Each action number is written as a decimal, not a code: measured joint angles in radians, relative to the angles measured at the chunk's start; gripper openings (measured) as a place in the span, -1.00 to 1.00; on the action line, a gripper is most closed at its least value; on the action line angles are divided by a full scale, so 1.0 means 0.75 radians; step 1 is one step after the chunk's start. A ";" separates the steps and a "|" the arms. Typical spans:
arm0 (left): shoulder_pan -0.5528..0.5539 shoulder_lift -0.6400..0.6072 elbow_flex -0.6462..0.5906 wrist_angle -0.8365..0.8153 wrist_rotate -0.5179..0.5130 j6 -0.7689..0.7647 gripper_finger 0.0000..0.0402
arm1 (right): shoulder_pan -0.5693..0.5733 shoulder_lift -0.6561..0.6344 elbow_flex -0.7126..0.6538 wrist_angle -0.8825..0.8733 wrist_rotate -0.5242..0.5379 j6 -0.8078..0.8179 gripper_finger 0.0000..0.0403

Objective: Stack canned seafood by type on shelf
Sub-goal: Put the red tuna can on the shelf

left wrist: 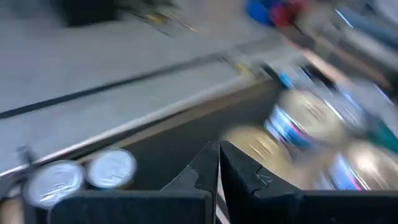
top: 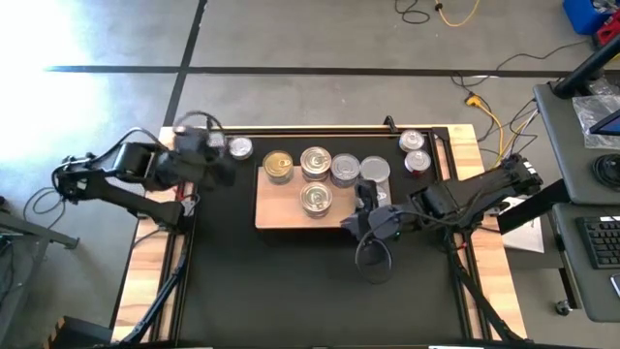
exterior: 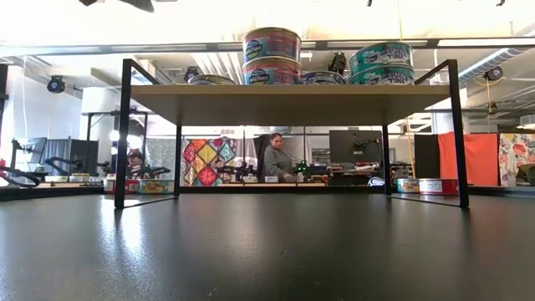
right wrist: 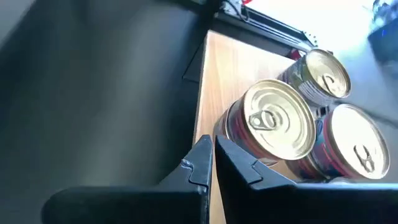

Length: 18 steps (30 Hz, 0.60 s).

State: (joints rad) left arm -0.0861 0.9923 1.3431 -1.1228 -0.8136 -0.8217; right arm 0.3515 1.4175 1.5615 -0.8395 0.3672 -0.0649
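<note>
The light-wood shelf (top: 291, 211) stands on black legs (exterior: 124, 134) over the black mat. Several tins of canned seafood (top: 315, 163) sit on its top, some two high (exterior: 272, 57). A silver tin (top: 239, 147) rests on the mat left of the shelf, and two more (top: 414, 152) to its right. My left gripper (top: 221, 155) hangs shut and empty above the left tin, with two silver lids (left wrist: 84, 174) to its left. My right gripper (top: 351, 221) is shut and empty at the shelf's near right corner, close to a gold-lidded tin (right wrist: 280, 118).
The black mat (top: 310, 291) runs from the shelf to the near edge. A dark cable loop (top: 373, 257) hangs below my right arm. The table's wooden rim (top: 145, 252) frames the mat. Beyond the table the low view shows a person (exterior: 276, 159) at a desk.
</note>
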 joint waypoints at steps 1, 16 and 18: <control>0.034 -0.022 -0.025 0.013 -0.055 -0.050 -1.00 | 0.000 0.000 0.020 -0.014 -0.003 0.044 -0.94; 0.311 -0.100 -0.412 0.112 -0.246 -1.075 -1.00 | -0.045 -0.004 0.235 -0.080 0.086 0.666 -0.94; 0.364 -0.100 -0.477 0.093 -0.202 -1.230 -1.00 | -0.050 -0.005 0.262 -0.083 0.109 0.755 -0.94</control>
State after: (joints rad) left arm 0.1866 0.9173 0.9853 -1.0529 -0.9654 -1.7441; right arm 0.3141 1.4139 1.7583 -0.9016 0.4492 0.5016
